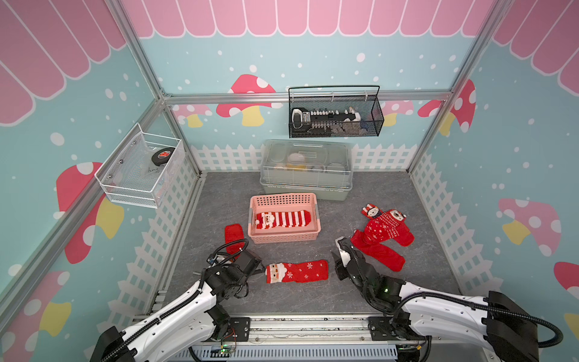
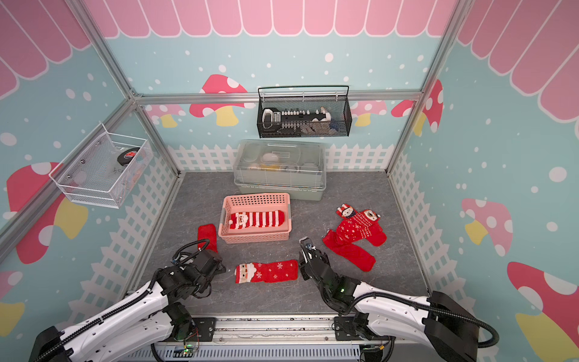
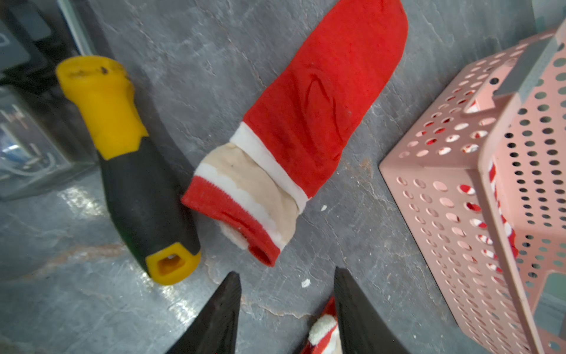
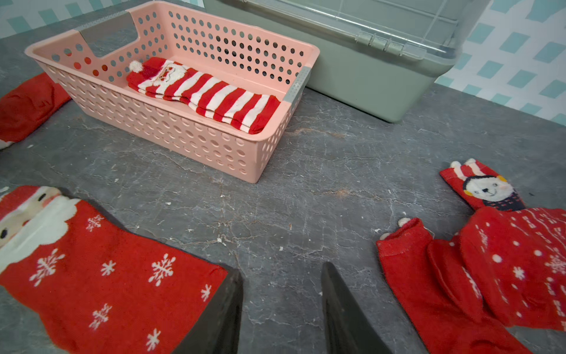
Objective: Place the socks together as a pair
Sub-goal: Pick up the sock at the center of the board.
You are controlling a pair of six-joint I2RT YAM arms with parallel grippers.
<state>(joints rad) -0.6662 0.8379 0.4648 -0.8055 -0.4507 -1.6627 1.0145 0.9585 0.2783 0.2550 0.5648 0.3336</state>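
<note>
**Grippers.** The left gripper (image 3: 286,272) stands with its fingers apart and holds nothing. Only the pom-pom cuff of the snowflake sock (image 1: 297,272) lies by 1 finger. The right gripper (image 4: 281,269) is also spread and empty, at that sock's toe end.

**Task items.** The snowflake sock lies flat on the robot's side of the pink basket (image 1: 283,238). Striped socks (image 1: 283,219) lie stacked inside the basket. 1 plain red sock (image 1: 233,233) lies just left of it, apparently face down. A heap of bear socks (image 1: 383,233) lies to its right.

**Step in hand.** The plain red sock is the likely mate. The left gripper should pinch it at the cuff, lift it clear of the tool handle (image 3: 137,171) beside it, and lay it cuff to cuff on the snowflake sock. Soft fabric may fold or drag.

**Surface and room.** The grey marbled table (image 1: 360,294) carries small white specks. A lidded box (image 1: 305,169) sits behind the basket. 2 mesh bins, black (image 1: 335,112) and white (image 1: 138,169), hang on mushroom-patterned walls.
</note>
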